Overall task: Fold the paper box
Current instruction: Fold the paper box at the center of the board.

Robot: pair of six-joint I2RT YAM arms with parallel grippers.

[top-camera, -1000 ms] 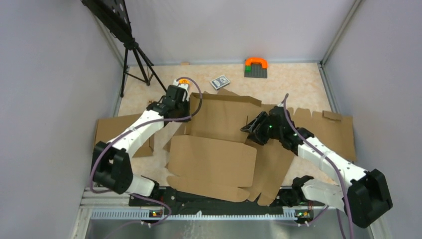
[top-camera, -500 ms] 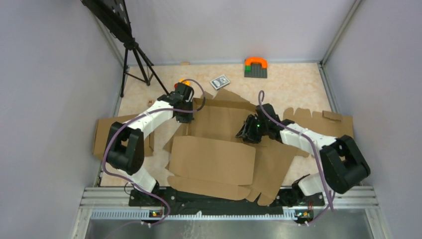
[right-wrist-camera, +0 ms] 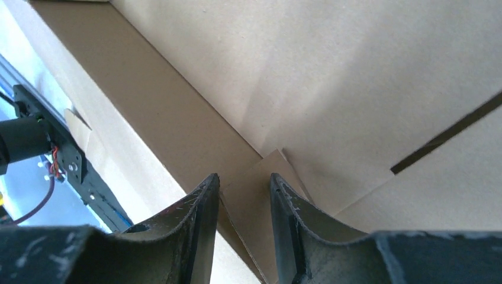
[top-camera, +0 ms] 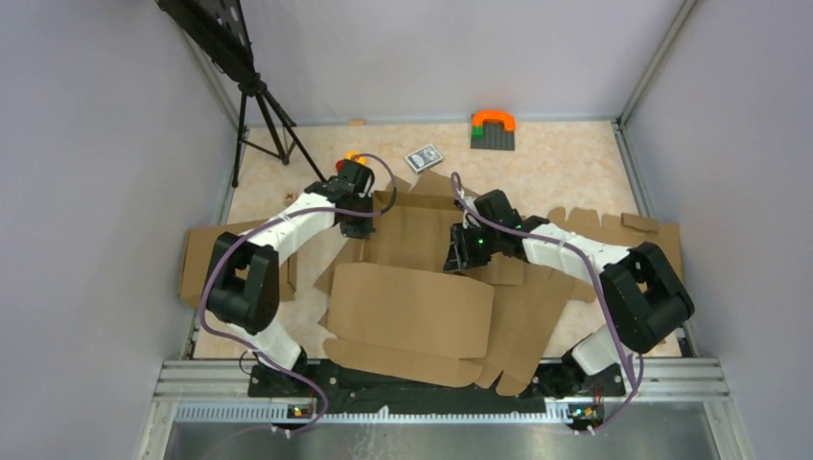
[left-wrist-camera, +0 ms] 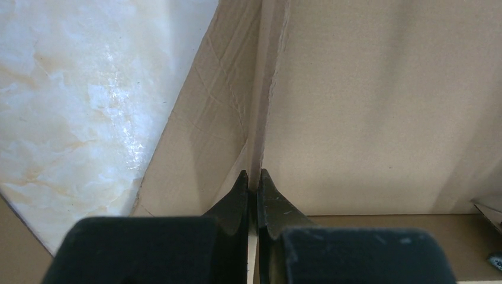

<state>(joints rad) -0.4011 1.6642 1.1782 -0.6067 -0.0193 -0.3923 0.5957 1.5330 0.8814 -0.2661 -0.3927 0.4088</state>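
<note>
- Across the middle of the worktop [top-camera: 566, 163], from its near edge to about its centre, the box [top-camera: 412, 307] is spread. Most of it lies flat, and only walls around its far part are lifted.
- At the box's left side the left end effector [left-wrist-camera: 256, 177] is pressed together on the thin edge of a raised flap [left-wrist-camera: 207, 130]. A ragged line is seen along that edge. A hard pull could therefore tear the flap instead of bending it at its crease.
- Near the box's centre the right end effector [right-wrist-camera: 244, 180] is held with its jaws apart, astride a small tab [right-wrist-camera: 254, 195]. Whether the tab is touched cannot be told. If the jaws were shut off-centre, the tab could be crumpled, or it could slip out sideways.
- A dark slit [right-wrist-camera: 444, 136] is seen just beside the tab. A tab bent askew could miss such a slit or split its end.
- One sheet is engaged by both arms. If they were moved at unequal rates, the sheet could be twisted, creased away from its scored lines, or dragged across the worktop.
- The box's near panel reaches the worktop's near edge, by the arm bases. It could be snagged there if the sheet were pulled back.
- A plain slab [top-camera: 206, 254] lies at the worktop's left edge, beside the left arm. It could be swept aside by that arm's elbow.
</note>
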